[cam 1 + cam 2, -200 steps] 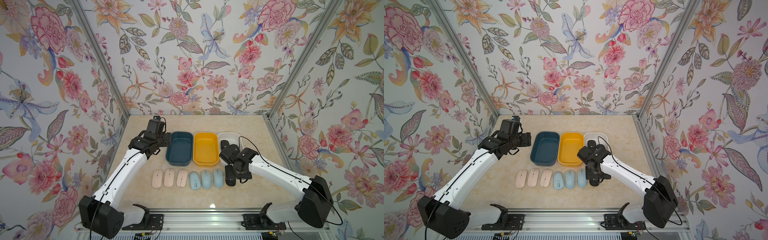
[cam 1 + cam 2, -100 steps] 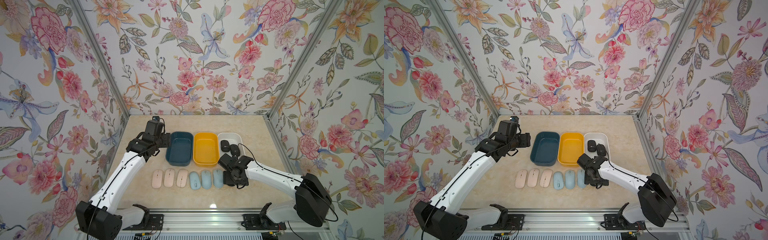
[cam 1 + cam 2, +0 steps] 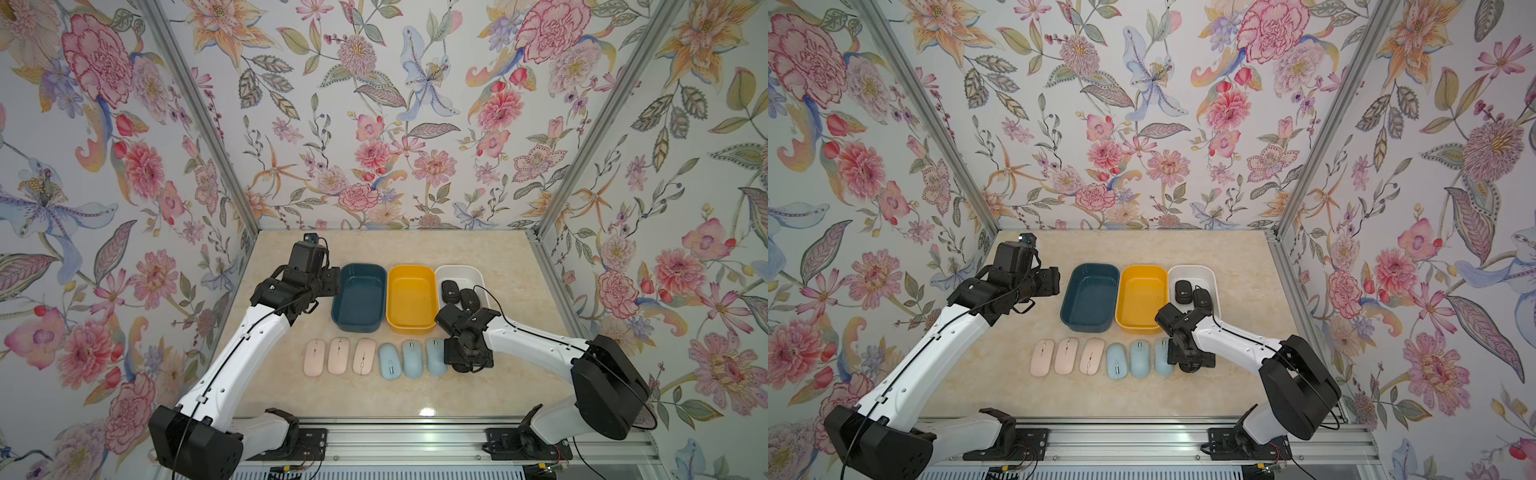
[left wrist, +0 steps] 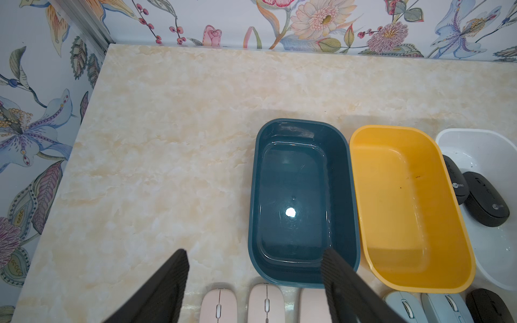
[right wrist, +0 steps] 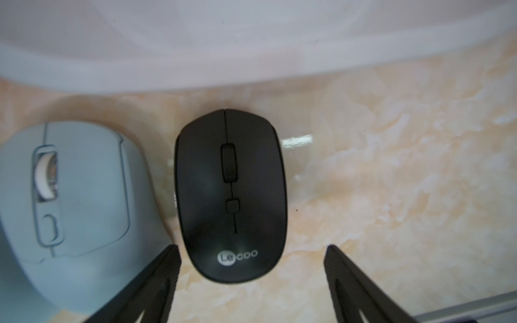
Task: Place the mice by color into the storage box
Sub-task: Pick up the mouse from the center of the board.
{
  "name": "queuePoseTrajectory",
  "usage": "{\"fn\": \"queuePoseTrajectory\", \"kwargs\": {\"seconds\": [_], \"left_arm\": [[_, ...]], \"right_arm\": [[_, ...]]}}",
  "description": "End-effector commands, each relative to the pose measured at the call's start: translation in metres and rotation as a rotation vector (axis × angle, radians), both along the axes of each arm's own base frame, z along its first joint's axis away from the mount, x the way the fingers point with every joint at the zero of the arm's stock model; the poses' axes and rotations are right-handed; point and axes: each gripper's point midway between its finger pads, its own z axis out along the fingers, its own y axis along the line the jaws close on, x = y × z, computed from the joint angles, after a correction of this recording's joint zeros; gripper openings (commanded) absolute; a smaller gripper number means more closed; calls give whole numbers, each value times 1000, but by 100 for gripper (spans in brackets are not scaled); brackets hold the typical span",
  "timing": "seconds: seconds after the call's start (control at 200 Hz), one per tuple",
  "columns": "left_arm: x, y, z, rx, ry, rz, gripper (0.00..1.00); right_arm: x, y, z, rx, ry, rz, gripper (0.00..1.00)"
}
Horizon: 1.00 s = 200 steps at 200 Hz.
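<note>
Currently: left hand [image 4: 254, 253] hangs beside the teal box [image 3: 359, 299], ribbed black fingers apart, holding nothing. Row on the marbled beige counter [image 3: 374, 249], left to right: three flat pink mice [image 3: 338, 355], three light blue mice [image 3: 412, 358], one black mouse [image 5: 230, 195]. Behind the row stand three glossy round-cornered boxes: teal, yellow box [image 3: 411, 299], then white box [image 3: 457, 270] with two black mice [image 3: 449, 291] inside. Nine mice counted. Both top views cover the row's last mouse with the right hand [image 5: 251, 247]. The right wrist view shows it whole: matte, oval, round logo, lying on the counter between fingers spread wide, one finger just beside its edge, contact not discernible
</note>
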Motion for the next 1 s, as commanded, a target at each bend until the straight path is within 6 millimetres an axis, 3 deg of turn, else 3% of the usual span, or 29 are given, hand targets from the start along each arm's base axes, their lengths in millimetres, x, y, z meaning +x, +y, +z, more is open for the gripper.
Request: {"fn": "queuePoseTrajectory", "kwargs": {"seconds": [0.0, 0.58, 0.835, 0.995], "left_arm": [[-9, 4, 4, 18, -4, 6, 78], [-10, 4, 3, 29, 8, -5, 78], [-9, 4, 5, 37, 7, -8, 78], [-8, 4, 4, 37, 10, -8, 78]], "right_arm": [[3, 0, -8, -10, 13, 19, 84], [5, -3, -37, -48, 48, 21, 80], [1, 1, -38, -19, 56, 9, 64], [-3, -2, -30, -23, 53, 8, 60]]}}
